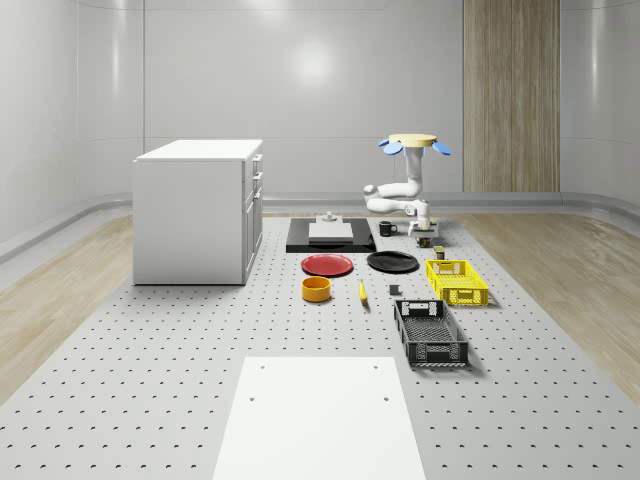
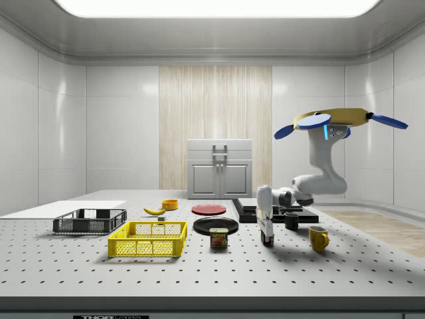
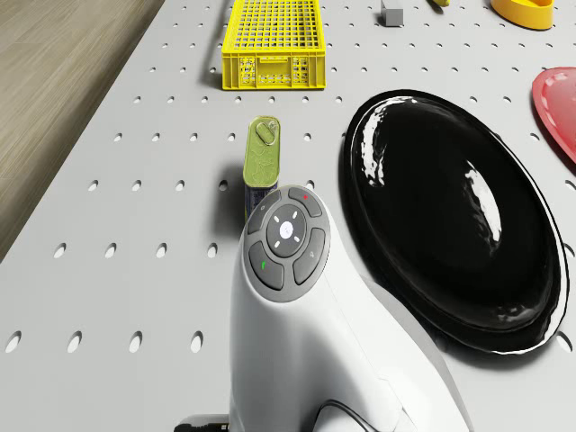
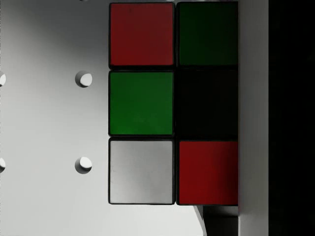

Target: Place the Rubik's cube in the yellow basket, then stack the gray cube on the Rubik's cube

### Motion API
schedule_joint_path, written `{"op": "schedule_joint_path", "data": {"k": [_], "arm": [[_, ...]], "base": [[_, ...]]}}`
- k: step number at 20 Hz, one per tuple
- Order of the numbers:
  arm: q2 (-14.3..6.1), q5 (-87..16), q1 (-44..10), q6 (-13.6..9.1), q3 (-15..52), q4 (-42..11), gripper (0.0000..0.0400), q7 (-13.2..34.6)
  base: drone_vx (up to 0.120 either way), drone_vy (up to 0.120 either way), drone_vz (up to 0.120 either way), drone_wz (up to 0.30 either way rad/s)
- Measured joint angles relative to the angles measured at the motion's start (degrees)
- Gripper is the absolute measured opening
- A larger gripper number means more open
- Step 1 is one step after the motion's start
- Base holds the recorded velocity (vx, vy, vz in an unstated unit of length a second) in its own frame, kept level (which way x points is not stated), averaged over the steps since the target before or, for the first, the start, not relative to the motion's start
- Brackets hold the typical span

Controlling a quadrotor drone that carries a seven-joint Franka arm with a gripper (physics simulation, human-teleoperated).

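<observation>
The Rubik's cube (image 4: 141, 103) lies on the perforated table right under the wrist, showing red, green and white tiles. Its far side is in shadow behind part of the gripper. In the side view my gripper (image 2: 267, 234) reaches straight down to the table at the cube. The drone (image 1: 413, 142) hovers above the table's back right part, with the arm (image 3: 286, 238) bent down beneath it. The yellow basket (image 1: 457, 282) stands in front of the gripper, on the whole-scene view's right. A small gray cube (image 3: 392, 15) sits on the table beside the basket (image 3: 270, 40).
A tin can (image 3: 261, 157) stands close to the arm, next to a black plate (image 3: 450, 216). A red plate (image 1: 327, 264), orange bowl (image 1: 316, 289), banana (image 1: 362, 291) and black basket (image 1: 430, 333) lie nearby. A yellow mug (image 2: 319, 237) and a white cabinet (image 1: 200, 210) also stand on the table.
</observation>
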Motion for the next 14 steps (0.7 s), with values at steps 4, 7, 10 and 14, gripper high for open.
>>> {"op": "schedule_joint_path", "data": {"k": [4,7,10,14], "arm": [[-0.3,2.4,-0.2,-0.6,2.4,-0.5,0.0327,0.5],[-0.5,4.2,-0.4,-1.0,4.3,-0.8,0.0326,0.8],[-0.9,5.5,-0.6,-1.0,5.4,-0.9,0.0326,1.1],[-1.4,6.4,-0.8,-0.7,6.2,-1.0,0.0325,1.3]], "base": [[0.0,0.0,0.05,0.0],[0.0,0.0,0.12,0.0],[0.04,0.0,0.12,0.0],[0.12,0.0,0.12,0.0]]}}
